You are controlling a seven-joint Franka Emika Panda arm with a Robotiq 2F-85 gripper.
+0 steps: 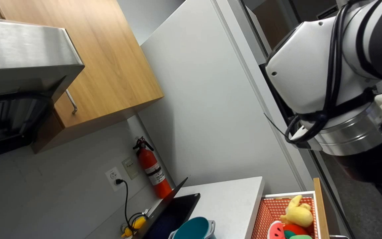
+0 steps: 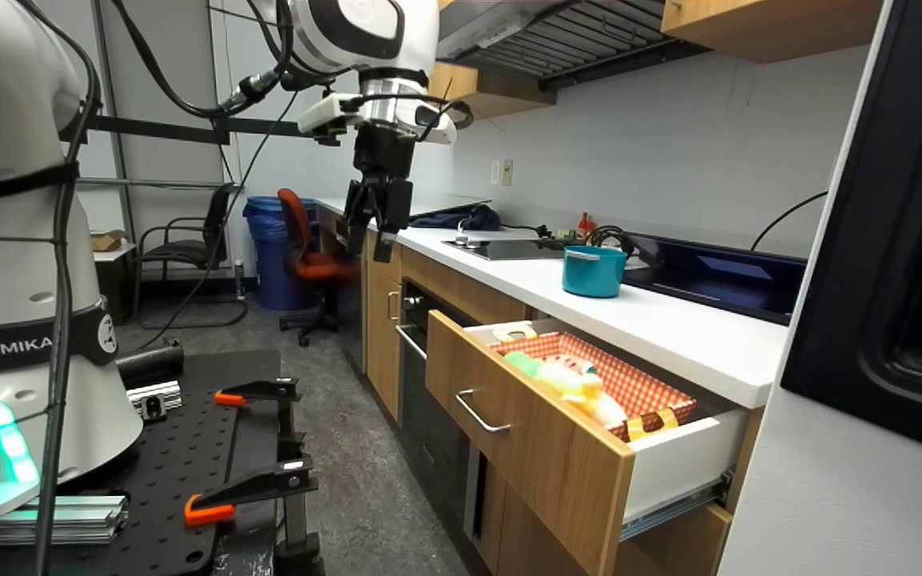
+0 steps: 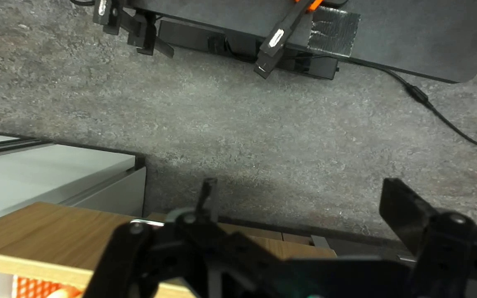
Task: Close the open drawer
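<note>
At 5 o'clock from the hand (image 2: pixel 370 244) in an exterior view, see drawer (image 2: pixel 549 456), standing well out from under white table (image 2: pixel 669 330). Gripping nothing in that hand, with fingers (image 3: pixel 404 211) spread; held over the floor (image 3: pixel 263 124), presumably to push, so no need of handle (image 2: pixel 474 415). Probably using basket (image 2: pixel 641 384) inside to corral soft toys (image 1: pixel 298 214). For looks: wood-grain front (image 2: pixel 581 496), white sides (image 2: pixel 681 464), metal rail (image 2: pixel 669 512) below.
</note>
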